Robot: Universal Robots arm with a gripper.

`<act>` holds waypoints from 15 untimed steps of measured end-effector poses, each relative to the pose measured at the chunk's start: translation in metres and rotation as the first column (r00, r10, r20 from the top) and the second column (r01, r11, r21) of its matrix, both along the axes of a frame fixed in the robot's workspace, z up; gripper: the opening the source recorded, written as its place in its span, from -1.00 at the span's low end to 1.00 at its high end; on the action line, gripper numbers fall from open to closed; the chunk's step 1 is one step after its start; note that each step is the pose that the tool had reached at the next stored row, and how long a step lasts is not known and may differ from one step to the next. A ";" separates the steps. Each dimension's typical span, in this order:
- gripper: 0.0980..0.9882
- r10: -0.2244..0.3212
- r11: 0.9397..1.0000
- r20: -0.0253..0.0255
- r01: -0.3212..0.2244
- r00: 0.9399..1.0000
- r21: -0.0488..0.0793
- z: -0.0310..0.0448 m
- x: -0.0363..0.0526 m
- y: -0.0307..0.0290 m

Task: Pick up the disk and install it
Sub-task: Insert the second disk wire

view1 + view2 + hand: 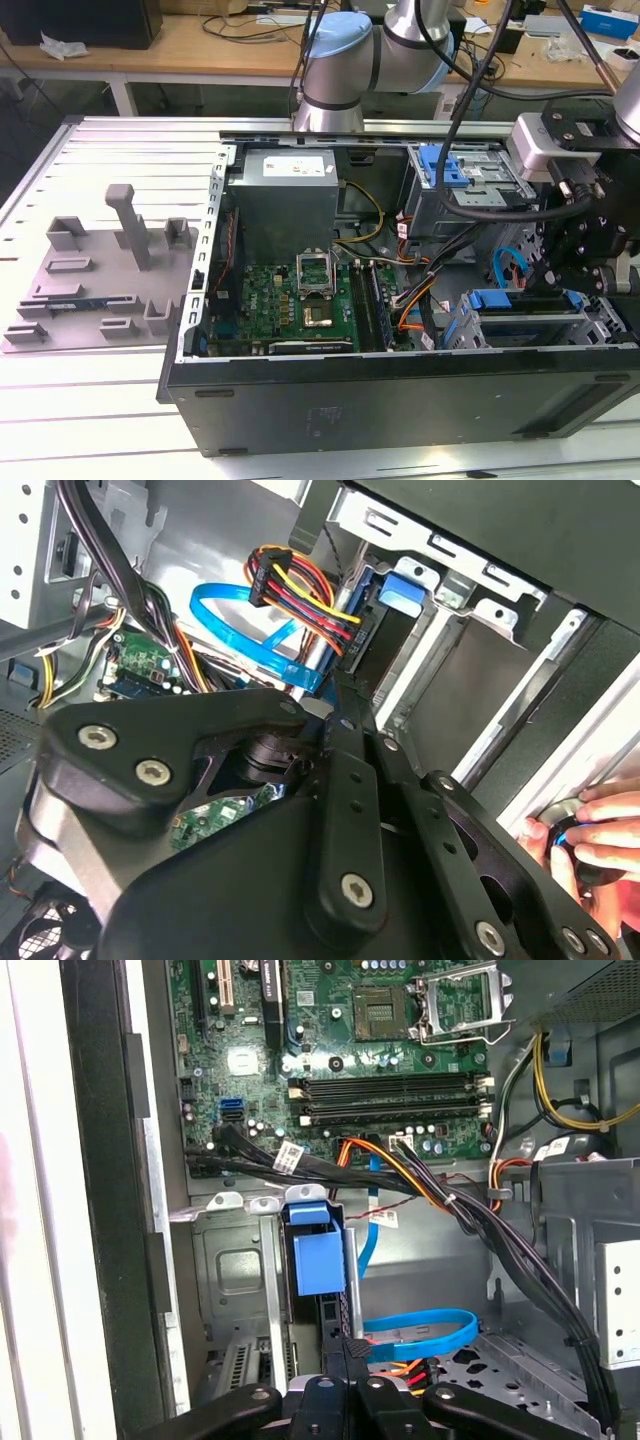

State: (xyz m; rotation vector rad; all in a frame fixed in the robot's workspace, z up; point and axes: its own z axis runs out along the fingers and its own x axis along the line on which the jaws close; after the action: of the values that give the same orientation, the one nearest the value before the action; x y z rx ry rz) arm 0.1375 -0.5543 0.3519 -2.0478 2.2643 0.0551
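Black linkages of the gripper (345, 715) filled the near part of both wrist views; it was shut, but whether it was pinching anything could not be told. It hung over the drive cage (530, 320) at the exterior view's right end of the open computer case (400, 390) on the bench (100, 420). Just beyond it, the disk (318, 1260) sat upright in its bay, blue bracket showing, beside a blue data cable (420, 1332). Farther off lay the green motherboard (340, 1050). A person's hands held a small dark object.

Cable bundles (480, 1220) and a blue cable (420, 1332) crowd the drive bay (240, 1290).
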 end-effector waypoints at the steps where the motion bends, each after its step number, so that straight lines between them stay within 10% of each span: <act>1: -0.99 0.000 1.000 0.000 0.000 1.000 0.000 -0.0001 0.0000 -0.0002; 15: -0.99 0.000 1.000 0.000 0.000 1.000 0.000 -0.0041 0.0007 -0.0005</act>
State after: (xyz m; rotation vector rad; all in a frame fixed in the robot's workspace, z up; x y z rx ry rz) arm 0.1381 -0.5549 0.3478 -2.0479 2.2643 0.0550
